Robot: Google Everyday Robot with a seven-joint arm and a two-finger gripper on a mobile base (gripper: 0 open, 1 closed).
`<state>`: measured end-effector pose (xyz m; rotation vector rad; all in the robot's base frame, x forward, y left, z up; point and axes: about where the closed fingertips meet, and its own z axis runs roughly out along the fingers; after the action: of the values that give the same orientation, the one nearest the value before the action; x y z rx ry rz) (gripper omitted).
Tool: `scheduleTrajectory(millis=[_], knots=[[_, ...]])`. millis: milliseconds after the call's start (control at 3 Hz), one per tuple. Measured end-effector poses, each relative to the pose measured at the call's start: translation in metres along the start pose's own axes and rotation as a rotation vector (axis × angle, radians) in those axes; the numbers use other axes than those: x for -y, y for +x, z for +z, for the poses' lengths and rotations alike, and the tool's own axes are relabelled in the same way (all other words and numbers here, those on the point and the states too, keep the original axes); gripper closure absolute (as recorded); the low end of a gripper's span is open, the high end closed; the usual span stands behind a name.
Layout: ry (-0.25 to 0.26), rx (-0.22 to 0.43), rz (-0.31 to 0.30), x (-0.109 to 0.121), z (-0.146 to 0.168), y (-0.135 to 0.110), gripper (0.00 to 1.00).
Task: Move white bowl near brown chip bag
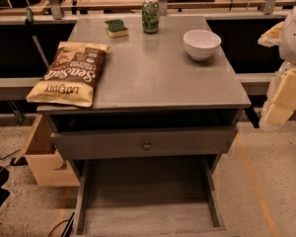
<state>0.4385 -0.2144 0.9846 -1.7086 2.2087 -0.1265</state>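
Observation:
The white bowl (202, 44) stands upright on the back right part of the grey table top (158, 78). The brown chip bag (71, 72) lies flat at the table's left front edge, with its tan end hanging slightly over the corner. About a bowl's width of bare table top and more lies between them. My gripper (282, 100) hangs at the right edge of the view, beside and off the table's right side, to the right of and below the bowl. It touches nothing.
A green-and-yellow sponge (117, 28) and a green can (150, 16) stand at the table's back edge. The upper drawer (147, 143) is slightly out, and the bottom drawer (148, 206) is pulled open. A wooden box (45, 159) sits on the floor at the left.

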Motion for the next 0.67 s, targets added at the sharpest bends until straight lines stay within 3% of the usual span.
scheduleTrajectory(millis=[333,667], knots=[[0.006,0.004,-0.001,0.003,0.001,-0.002,0.0],[0.06,0.04,-0.017,0.034,0.014,-0.02,0.0]])
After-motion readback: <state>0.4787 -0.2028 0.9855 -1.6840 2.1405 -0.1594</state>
